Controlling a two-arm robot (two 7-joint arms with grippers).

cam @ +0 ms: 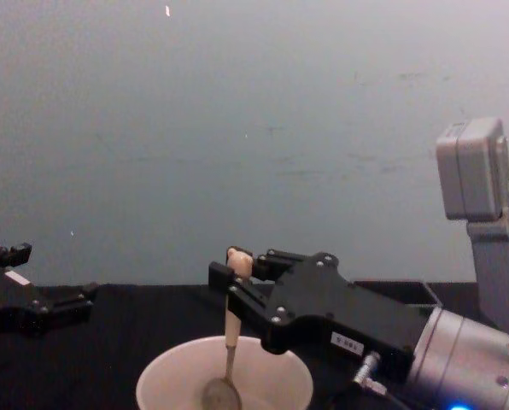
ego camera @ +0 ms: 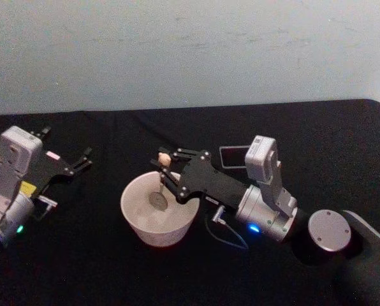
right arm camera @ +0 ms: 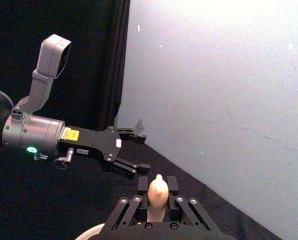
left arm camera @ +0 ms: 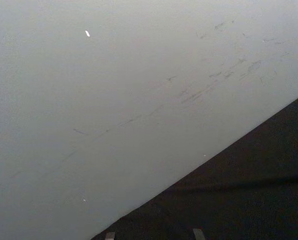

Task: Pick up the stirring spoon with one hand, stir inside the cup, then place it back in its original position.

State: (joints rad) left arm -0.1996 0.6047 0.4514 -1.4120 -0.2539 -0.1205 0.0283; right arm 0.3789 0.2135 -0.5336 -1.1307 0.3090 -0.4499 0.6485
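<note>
Over the middle of the black table [ego camera: 81, 268], the right gripper [ego camera: 165, 167] is clamped on the beige handle of the stirring spoon [ego camera: 160, 185], whose shiny bowl hangs inside the cream-white cup [ego camera: 153, 233]. The dark grey holder [ego camera: 232, 157] stands just behind that arm. Well to the left, the left gripper [ego camera: 66, 145] hovers, fingers apart.

- Reaches in from the right with the right arm, wrist low, blue light lit.
- Pinches the spoon [cam: 231, 320] handle with the right gripper [ego camera: 166, 167], fingers pointing left.
- Holds the left gripper [ego camera: 65, 145] at the far left, fingers spread, green light lit.
</note>
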